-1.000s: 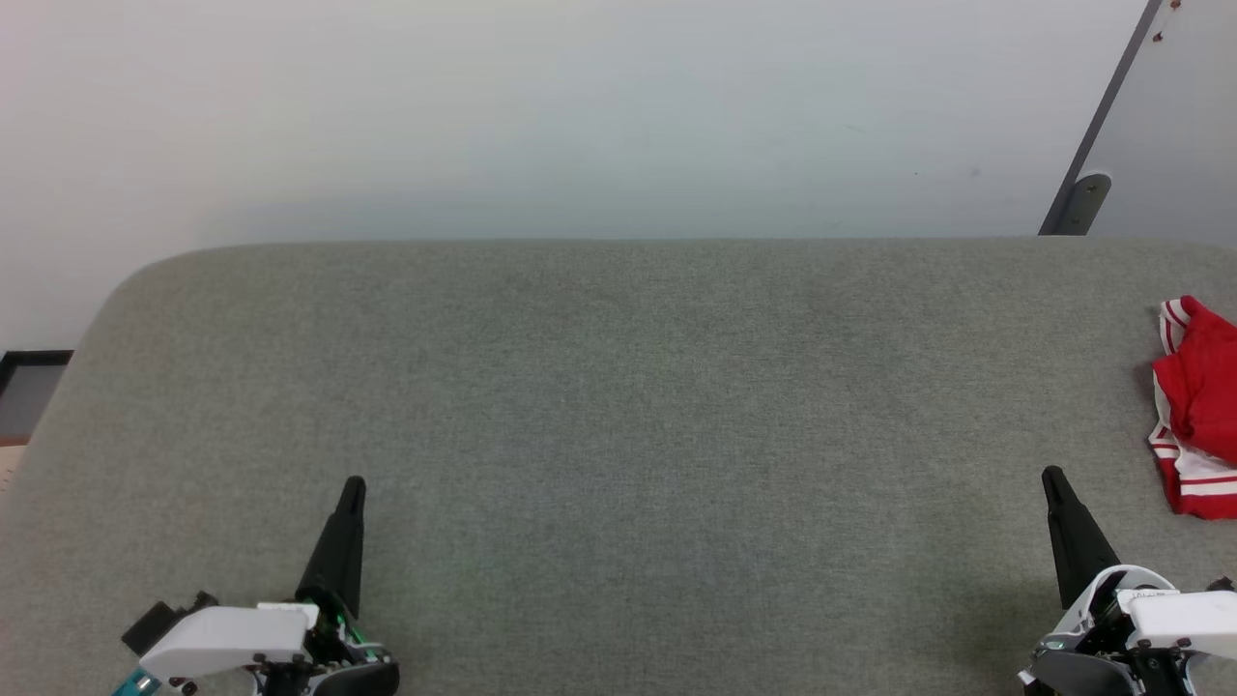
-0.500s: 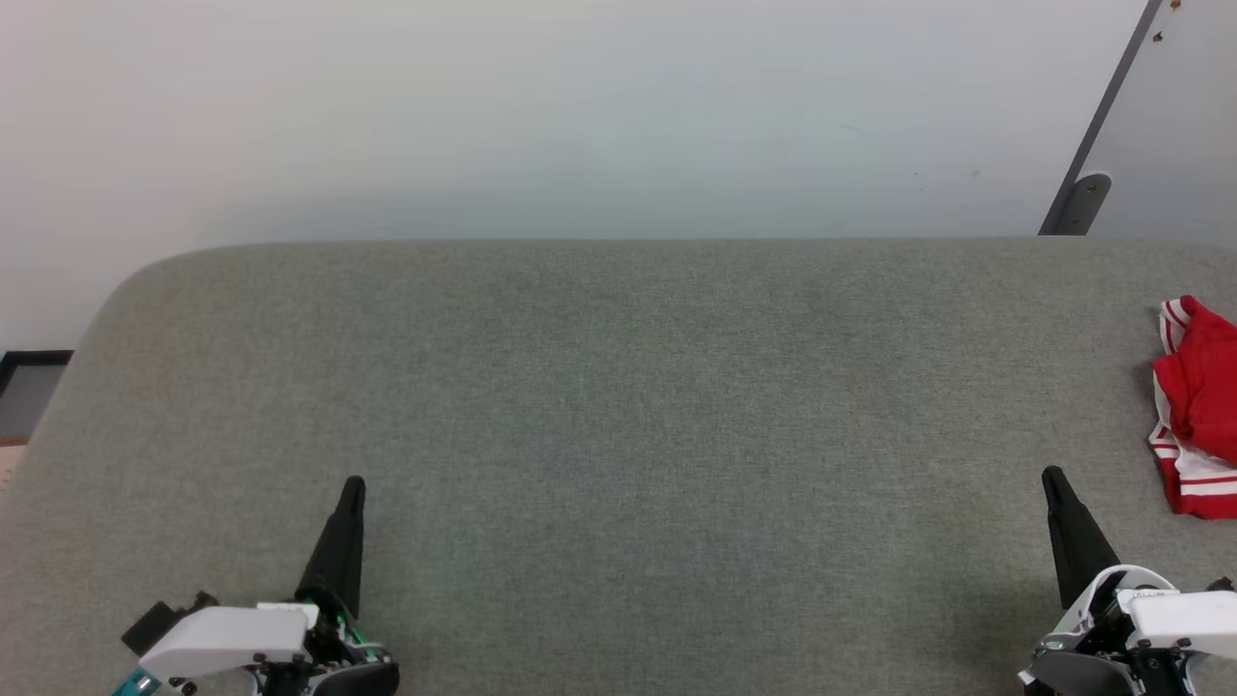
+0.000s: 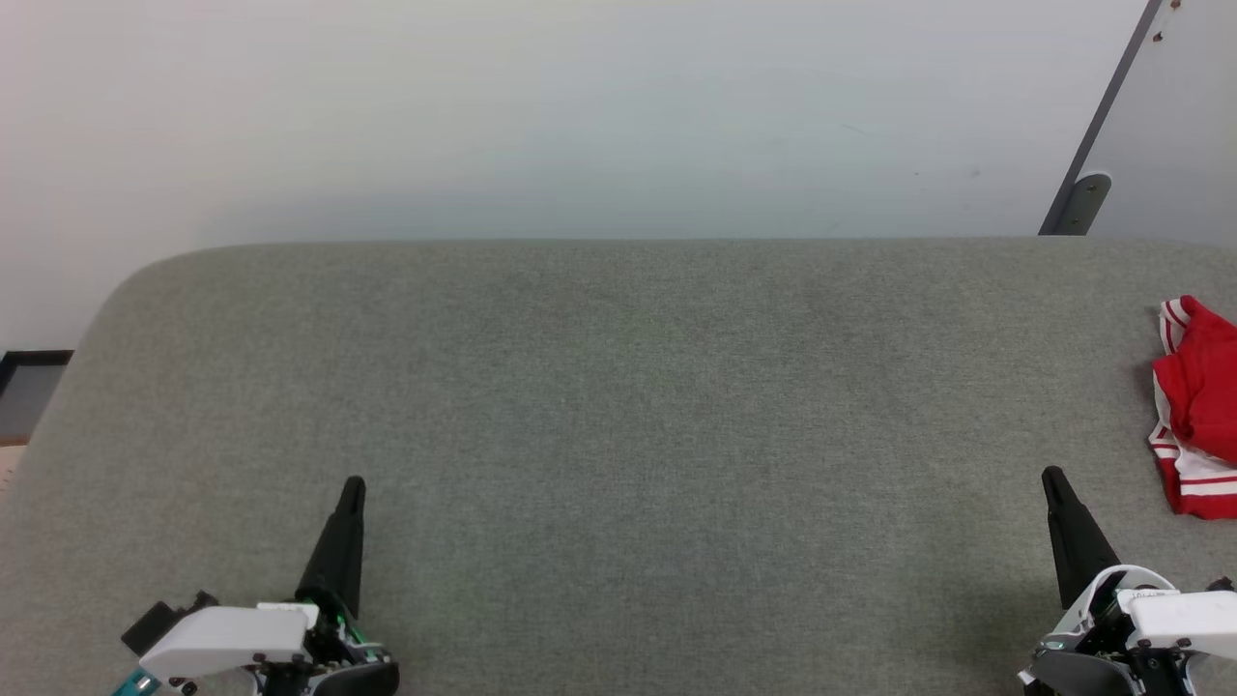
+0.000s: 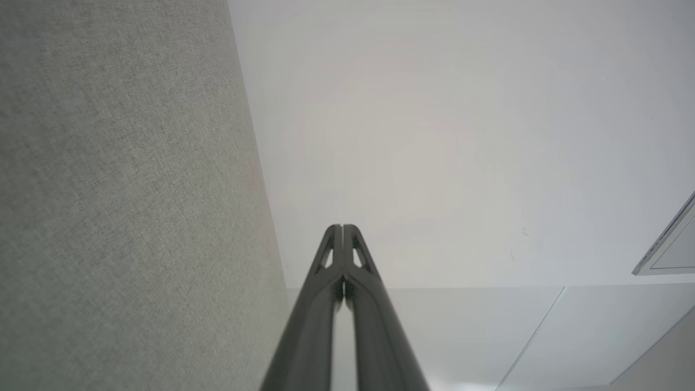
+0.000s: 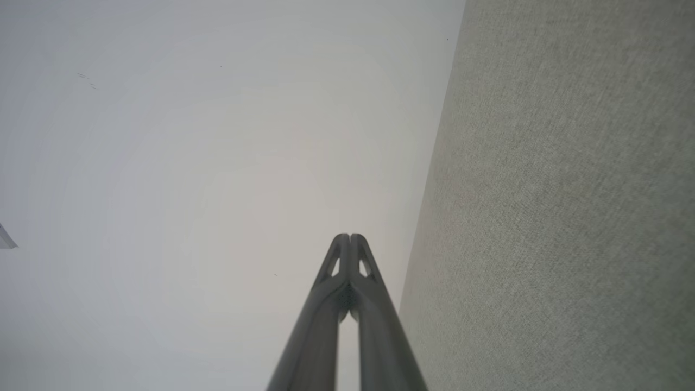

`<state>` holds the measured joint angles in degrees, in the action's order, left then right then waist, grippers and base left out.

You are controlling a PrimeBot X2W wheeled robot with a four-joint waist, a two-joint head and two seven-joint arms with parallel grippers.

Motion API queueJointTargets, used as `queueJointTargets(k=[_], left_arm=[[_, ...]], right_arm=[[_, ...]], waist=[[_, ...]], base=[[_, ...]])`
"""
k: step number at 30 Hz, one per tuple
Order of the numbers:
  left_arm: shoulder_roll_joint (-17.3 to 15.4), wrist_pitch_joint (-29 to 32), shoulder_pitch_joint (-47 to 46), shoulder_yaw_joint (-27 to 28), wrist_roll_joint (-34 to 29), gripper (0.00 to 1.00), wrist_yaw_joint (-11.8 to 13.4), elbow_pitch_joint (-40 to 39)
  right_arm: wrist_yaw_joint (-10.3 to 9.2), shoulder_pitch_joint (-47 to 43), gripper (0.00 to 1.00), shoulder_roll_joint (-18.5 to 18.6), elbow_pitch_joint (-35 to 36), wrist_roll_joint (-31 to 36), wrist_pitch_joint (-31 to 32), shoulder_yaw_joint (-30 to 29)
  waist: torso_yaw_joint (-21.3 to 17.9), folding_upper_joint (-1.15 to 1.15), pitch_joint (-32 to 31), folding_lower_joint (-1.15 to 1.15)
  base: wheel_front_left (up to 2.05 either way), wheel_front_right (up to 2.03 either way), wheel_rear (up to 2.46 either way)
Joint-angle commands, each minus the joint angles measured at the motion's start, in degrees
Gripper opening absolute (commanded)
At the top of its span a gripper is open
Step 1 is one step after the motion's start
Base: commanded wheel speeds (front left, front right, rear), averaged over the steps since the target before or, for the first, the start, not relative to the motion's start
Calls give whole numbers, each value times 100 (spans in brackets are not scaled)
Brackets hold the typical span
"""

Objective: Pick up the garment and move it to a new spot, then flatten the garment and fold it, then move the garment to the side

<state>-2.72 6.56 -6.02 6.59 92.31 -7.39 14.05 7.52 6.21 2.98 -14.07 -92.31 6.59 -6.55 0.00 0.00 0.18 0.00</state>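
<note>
The garment [image 3: 1198, 406], bright red with white striped edges, lies folded at the far right edge of the grey surface [image 3: 618, 406], partly cut off by the head view's border. My right gripper [image 3: 1053, 480] is shut and empty at the lower right, a short way left of and nearer than the garment. At the lower left my left gripper [image 3: 354, 486] is shut too, holding nothing. In the left wrist view the left gripper [image 4: 342, 228] has its tips pressed together, as does the right gripper [image 5: 350, 237] in the right wrist view.
A pale wall [image 3: 580, 116] rises behind the grey surface's far edge. A dark slanted bar with a metal bracket [image 3: 1087, 198] stands at the upper right. The surface's left corner is rounded, with a dark frame [image 3: 29, 372] beyond it.
</note>
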Motion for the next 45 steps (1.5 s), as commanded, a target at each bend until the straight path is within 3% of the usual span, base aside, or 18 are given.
queueJointTargets(k=[1, 45], left_arm=[[-3, 22, -47, 12, 10, 0, -18, -2], [-3, 20, -47, 13, 9, 0, -19, -1]], right_arm=[[-6, 15, 0, -22, 2, -19, 11, 1], [-6, 15, 0, -21, 2, -20, 10, 2]], waist=[[0, 0, 0, 0], [0, 0, 0, 0]], base=[[0, 0, 0], [0, 0, 0]])
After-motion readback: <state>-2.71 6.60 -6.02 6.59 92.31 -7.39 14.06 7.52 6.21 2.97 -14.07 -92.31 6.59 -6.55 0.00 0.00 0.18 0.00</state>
